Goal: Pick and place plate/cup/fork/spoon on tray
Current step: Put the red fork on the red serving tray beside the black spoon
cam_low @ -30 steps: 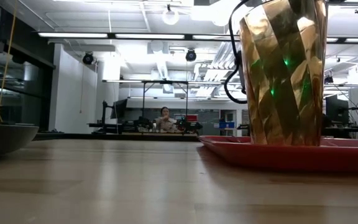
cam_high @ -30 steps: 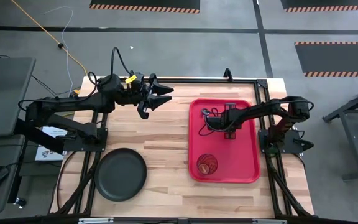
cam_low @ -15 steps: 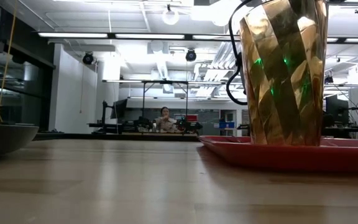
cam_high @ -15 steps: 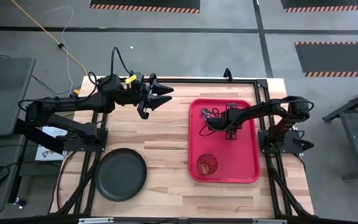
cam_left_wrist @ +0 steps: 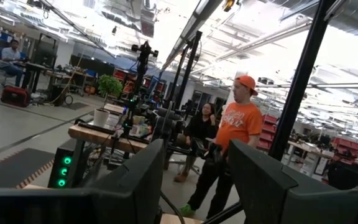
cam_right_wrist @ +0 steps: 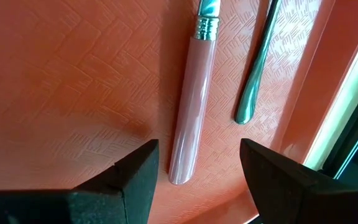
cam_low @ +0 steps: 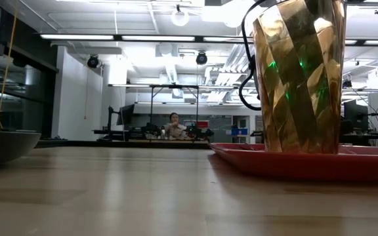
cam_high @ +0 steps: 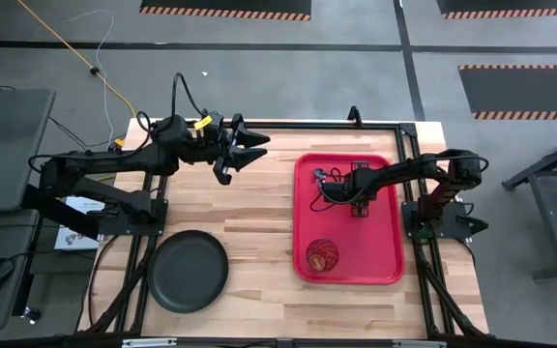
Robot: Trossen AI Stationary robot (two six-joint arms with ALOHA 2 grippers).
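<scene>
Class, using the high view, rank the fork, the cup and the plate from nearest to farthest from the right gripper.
1. fork: on the tray's far-left part, right by the right gripper.
2. cup: on the tray's near end.
3. plate: on the table's near-left corner.

1. Tray [cam_high: 380, 242]: bright red, rectangular, rounded corners, raised rim; flat on the worktop's right half.
2. Cup [cam_high: 321, 256]: amber, translucent, faceted; upright in the tray's near-left corner.
3. Plate [cam_high: 189, 271]: dark grey-black, round, low rim; on the worktop, well left of the tray.
4. Fork [cam_right_wrist: 191, 106]: pink handle, silvery neck; flat on the tray floor.
5. Spoon [cam_right_wrist: 258, 65]: all-grey metal; just beside the fork, near the tray's rim.
</scene>
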